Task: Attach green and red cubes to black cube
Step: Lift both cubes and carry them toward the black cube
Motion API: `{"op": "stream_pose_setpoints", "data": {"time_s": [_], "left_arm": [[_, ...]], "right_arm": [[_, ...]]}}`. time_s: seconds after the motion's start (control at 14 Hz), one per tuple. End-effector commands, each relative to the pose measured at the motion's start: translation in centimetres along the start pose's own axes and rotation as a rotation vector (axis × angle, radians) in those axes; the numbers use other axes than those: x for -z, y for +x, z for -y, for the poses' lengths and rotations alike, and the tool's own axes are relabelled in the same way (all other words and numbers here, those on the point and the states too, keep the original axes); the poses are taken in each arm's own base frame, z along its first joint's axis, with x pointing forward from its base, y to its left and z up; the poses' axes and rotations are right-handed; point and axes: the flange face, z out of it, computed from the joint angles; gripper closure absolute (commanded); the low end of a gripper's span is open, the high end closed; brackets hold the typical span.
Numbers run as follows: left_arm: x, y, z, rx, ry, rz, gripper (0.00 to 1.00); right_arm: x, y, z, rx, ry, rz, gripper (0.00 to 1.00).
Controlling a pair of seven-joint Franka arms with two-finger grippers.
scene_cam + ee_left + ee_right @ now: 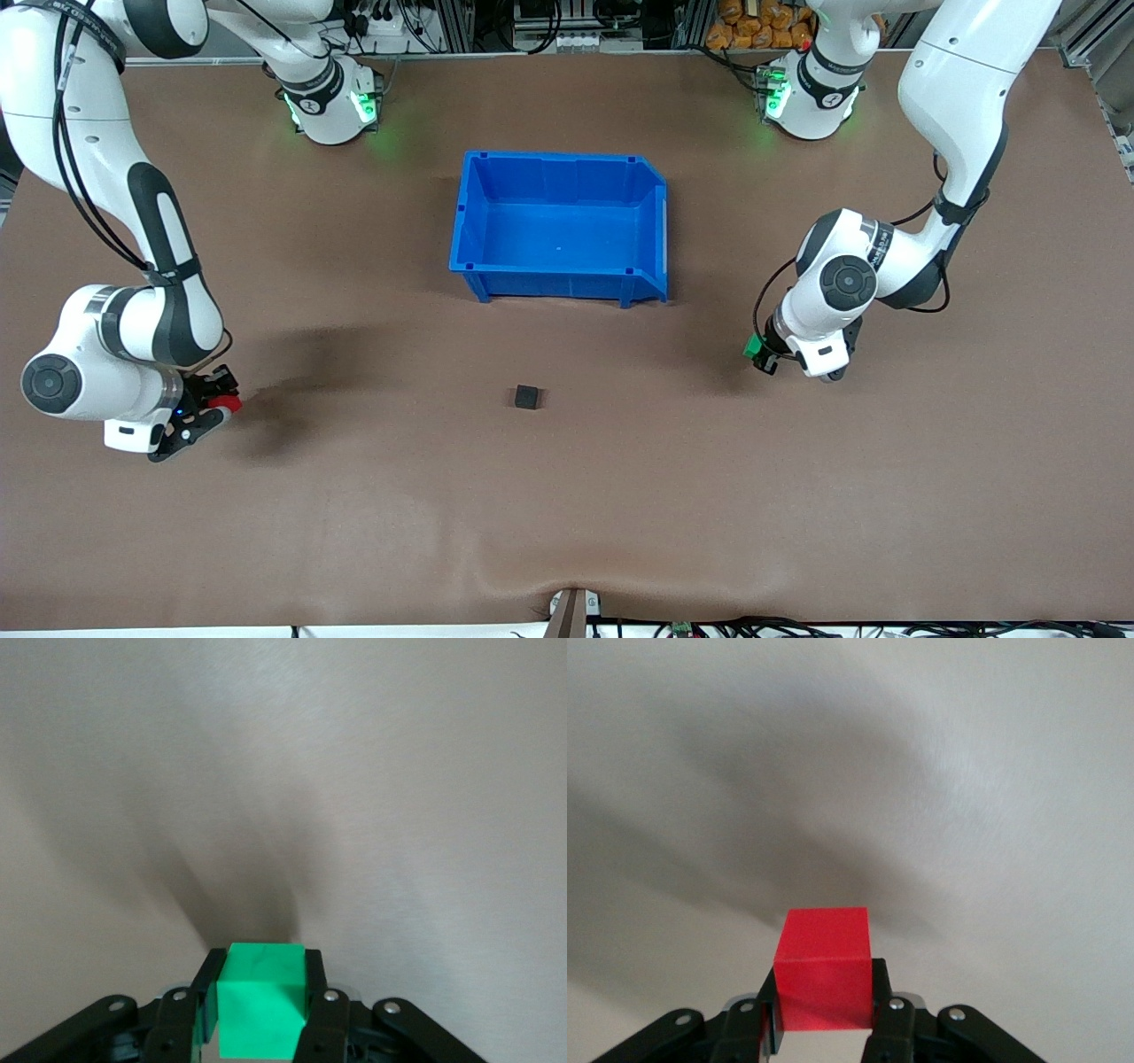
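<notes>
The black cube [527, 396] sits alone on the brown table, nearer to the front camera than the blue bin. My left gripper [760, 351] is at the left arm's end of the table, shut on the green cube [753, 346]; the left wrist view shows that green cube [260, 997] squeezed between both fingers [316, 990]. My right gripper [213, 409] is at the right arm's end, shut on the red cube [225, 403]. In the right wrist view the red cube [824, 967] is clamped between the fingers [881, 992] above bare table.
A blue bin [560, 227] stands open in the middle of the table, between the arms' bases and the black cube. The brown table [567, 496] stretches wide around the black cube. A small fixture [571, 610] sits at the table's front edge.
</notes>
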Motion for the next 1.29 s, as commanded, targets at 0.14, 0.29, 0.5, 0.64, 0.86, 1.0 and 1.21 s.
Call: {"op": "stream_pose_setpoints", "data": {"time_s": [0.14,0.29,0.5,0.64,0.86,1.0,1.21], "left_arm": [[1.7,-2.2,-4.3,0.179,-0.072,0.032,1.00],[2.1,-3.6,-6.1,0.256,-0.092,0.046,1.00],[3.7,-4.2,-8.0,0.346,-0.122,0.082,1.00],[4.7,-4.9,-9.1,0.367,-0.120,0.109,1.00],[5.7,-7.0,-10.3,0.388,-0.122,0.139,1.00],[6.0,-8.0,-11.3,0.431,-0.126,0.159,1.00],[6.8,-9.9,-12.4,0.470,-0.143,0.178,1.00]], "right_arm": [[4.4,1.0,-1.8,0.321,-0.087,-0.026,1.00],[4.9,2.1,-1.0,0.391,-0.097,-0.030,1.00],[7.7,5.5,1.4,0.530,-0.155,-0.029,1.00],[8.1,8.4,4.6,0.656,-0.166,-0.024,1.00],[8.2,11.6,8.7,0.730,-0.164,-0.033,1.00],[8.0,13.5,11.2,0.776,-0.168,-0.040,1.00],[8.1,15.0,13.6,0.845,-0.175,-0.045,1.00]]}}
